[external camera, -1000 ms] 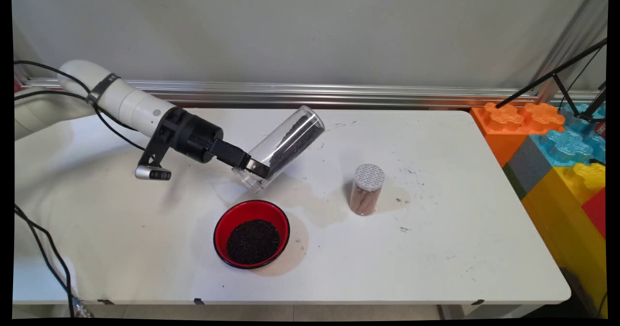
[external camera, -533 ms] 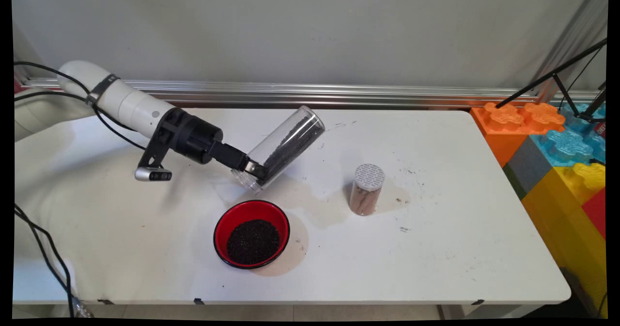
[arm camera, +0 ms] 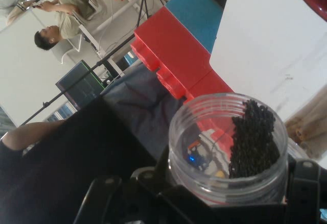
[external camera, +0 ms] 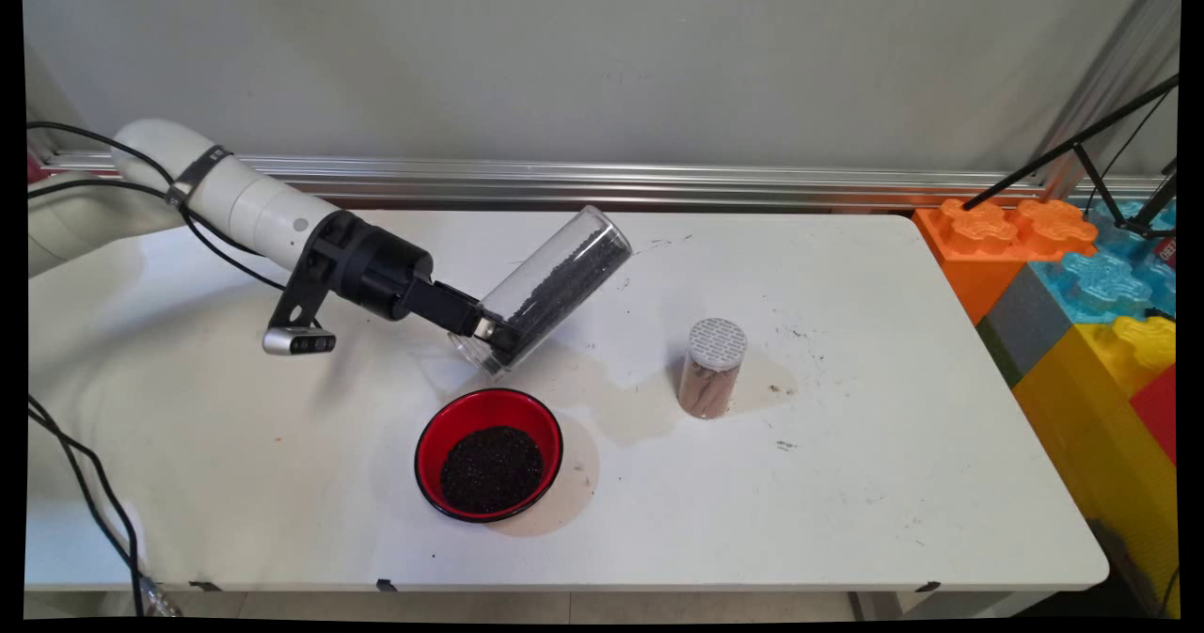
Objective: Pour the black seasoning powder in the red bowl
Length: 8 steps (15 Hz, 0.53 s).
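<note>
The mouth end of a clear plastic jar [external camera: 550, 287] is partly covered by the black gripper [external camera: 496, 337], which is clamped on the jar near its open end. In the hand view the jar [arm camera: 227, 150] is cut off below by the gripper's linkage [arm camera: 153, 198], and only its open threaded mouth and upper wall can be seen; the fingers themselves are hidden behind the jar.

The jar is held tilted, with its base toward about 1 o'clock from the gripper and its mouth near the gripper, above the table [external camera: 847, 482]. Dark granules [external camera: 569, 280] are seen inside it, banked along the lower side of the wall, and in the hand view they [arm camera: 254, 140] lie against one side of the jar.

At about 6 o'clock from the gripper, near it, a red bowl [external camera: 489, 454] stands on the table with a heap of the same dark granules [external camera: 491, 468] in it. At about 3 o'clock from the bowl and well apart from the jar, a small upright container [external camera: 712, 368] with a perforated pale lid is seen; its brownish contents cannot be made out. Brownish stains [external camera: 621, 407] lie on the table between bowl and container.

At the table's right end, large plastic building blocks [external camera: 1082, 285] in orange, blue, yellow and red are stacked, partly cut off by the picture's edge.
</note>
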### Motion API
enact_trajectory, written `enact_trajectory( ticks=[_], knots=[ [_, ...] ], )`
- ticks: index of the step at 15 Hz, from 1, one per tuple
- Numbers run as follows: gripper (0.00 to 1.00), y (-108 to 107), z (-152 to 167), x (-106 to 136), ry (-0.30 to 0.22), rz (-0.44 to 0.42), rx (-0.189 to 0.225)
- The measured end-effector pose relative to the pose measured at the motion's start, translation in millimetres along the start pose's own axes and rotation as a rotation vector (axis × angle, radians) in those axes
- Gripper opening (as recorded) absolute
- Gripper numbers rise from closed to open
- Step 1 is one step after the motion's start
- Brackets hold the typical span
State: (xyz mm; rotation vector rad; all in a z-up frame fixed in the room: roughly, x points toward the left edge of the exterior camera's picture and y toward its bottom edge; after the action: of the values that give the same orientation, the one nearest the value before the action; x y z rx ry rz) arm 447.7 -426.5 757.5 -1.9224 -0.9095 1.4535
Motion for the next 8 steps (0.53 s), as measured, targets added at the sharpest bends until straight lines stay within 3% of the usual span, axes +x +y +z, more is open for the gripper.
enact_trajectory(
  ticks=[8],
  knots=[
    [0.00,-0.2,0.1,0.2,0.003,0.030,0.005]
  ],
)
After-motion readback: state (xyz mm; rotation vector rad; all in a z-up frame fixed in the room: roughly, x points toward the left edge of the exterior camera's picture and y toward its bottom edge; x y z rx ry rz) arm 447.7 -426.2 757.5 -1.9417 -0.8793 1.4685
